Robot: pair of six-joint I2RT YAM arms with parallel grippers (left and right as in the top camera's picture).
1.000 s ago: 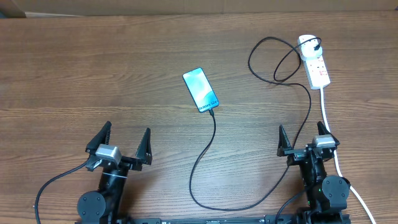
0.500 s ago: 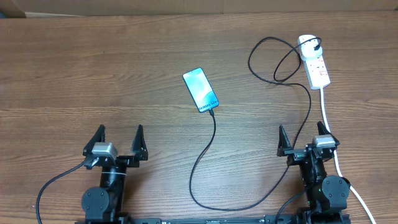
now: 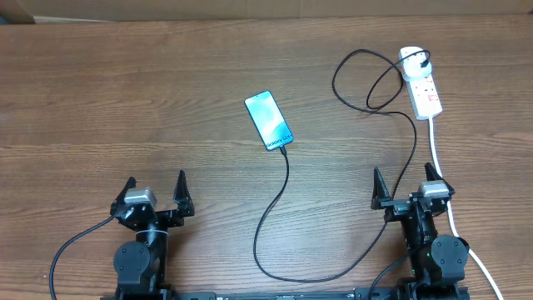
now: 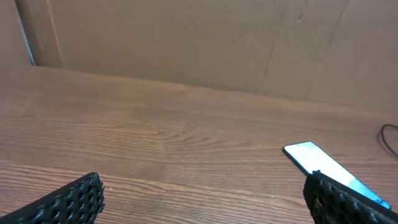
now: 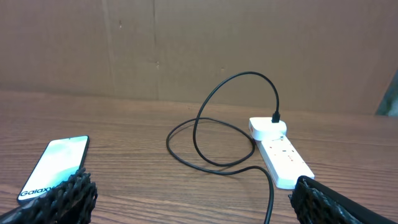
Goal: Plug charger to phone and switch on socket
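Overhead, the left pincer point(image 3: 156, 185) had pulled back lower left, wide and empty like the right pincer point(image 3: 402, 178); thin black charger cable point(image 3: 275, 208) met the lit teal-screened phone point(image 3: 269, 121) mid-frame, so plugging looked done.

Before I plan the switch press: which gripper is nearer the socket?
Right. The socket lies ahead of the right gripper, on the same side of the table. The left gripper is far off on the other side, past the phone.
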